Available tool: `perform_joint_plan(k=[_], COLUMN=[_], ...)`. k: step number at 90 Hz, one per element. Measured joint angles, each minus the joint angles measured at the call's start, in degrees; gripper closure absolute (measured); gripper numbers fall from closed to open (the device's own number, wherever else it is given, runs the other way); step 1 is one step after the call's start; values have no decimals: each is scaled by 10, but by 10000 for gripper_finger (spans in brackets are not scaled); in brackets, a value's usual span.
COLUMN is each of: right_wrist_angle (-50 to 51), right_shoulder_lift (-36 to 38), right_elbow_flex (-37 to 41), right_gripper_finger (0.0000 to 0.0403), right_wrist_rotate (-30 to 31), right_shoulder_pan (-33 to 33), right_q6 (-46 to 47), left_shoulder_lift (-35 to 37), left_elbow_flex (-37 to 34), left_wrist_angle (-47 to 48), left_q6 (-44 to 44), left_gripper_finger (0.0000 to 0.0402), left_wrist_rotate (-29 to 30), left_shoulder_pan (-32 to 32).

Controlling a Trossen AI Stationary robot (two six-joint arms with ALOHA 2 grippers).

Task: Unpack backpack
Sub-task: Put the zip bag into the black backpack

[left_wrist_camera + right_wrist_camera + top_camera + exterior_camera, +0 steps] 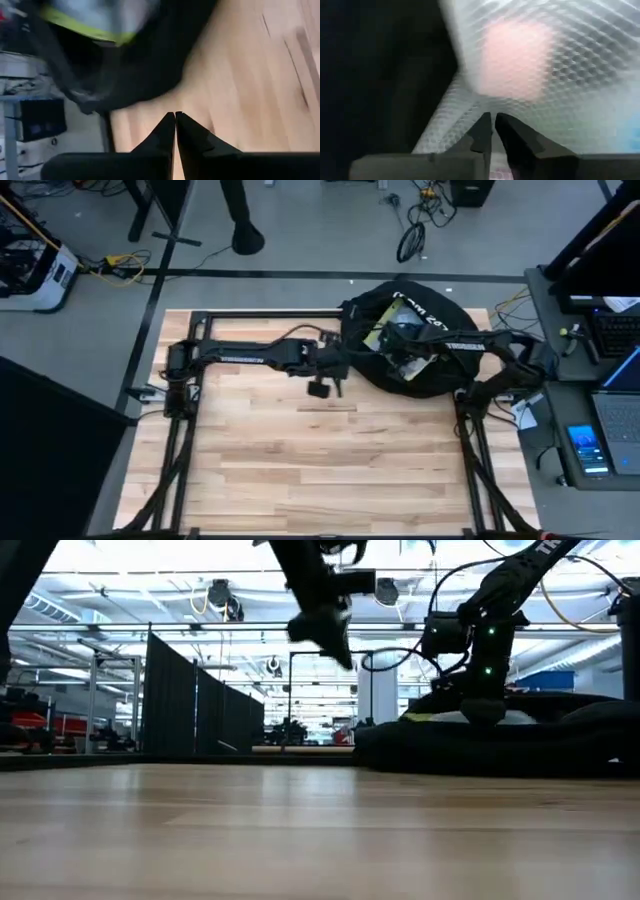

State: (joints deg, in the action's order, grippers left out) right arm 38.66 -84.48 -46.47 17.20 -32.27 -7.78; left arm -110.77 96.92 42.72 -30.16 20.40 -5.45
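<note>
- Left end effector hangs above bare table just beside the backpack; its wrist view shows the dark fingers pressed together, holding nothing.
- Right end effector sits inside the backpack's open top at the table's far right; only its wrist view reveals a bubble-wrap parcel (dimpled, translucent, pinkish within), fingers nearly shut against the wrap; an actual grip can't be confirmed.
- From the low view, the backpack is a flat, rounded black fabric mound.
</note>
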Motion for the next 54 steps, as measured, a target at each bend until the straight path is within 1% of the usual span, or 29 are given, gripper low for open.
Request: perform_joint_plan(k=[3, 8, 14, 21, 28, 43, 54], right_wrist_angle=[10, 29, 37, 37, 41, 39, 0], right_shoulder_lift=[1, 3, 4, 8, 14, 60, 96], right_elbow_flex=[0, -1, -1, 0, 0, 1, 0], right_gripper_finger=[352, 331, 308, 287, 273, 266, 266], right_wrist_rotate=[16, 48, 69, 47, 11, -17, -59], right_shoulder_pan=[-12, -38, -67, -82, -78, -34, 2], right_q6=[3, 15, 29, 45, 52, 67, 81], left_shoulder_lift=[10, 23, 29, 36, 36, 36, 36], left_elbow_flex=[2, 0, 2, 0, 1, 1, 1], left_wrist_angle=[-5, 20, 5, 28, 14, 13, 11], left_q6=[3, 6, 13, 14, 12, -10, -36], left_gripper_finger=[401, 401, 401, 401, 401, 401, 401], left_wrist_rotate=[0, 0, -1, -4, -5, -8, -15], left_shoulder_pan=[-1, -1, -1, -2, -2, -6, -14])
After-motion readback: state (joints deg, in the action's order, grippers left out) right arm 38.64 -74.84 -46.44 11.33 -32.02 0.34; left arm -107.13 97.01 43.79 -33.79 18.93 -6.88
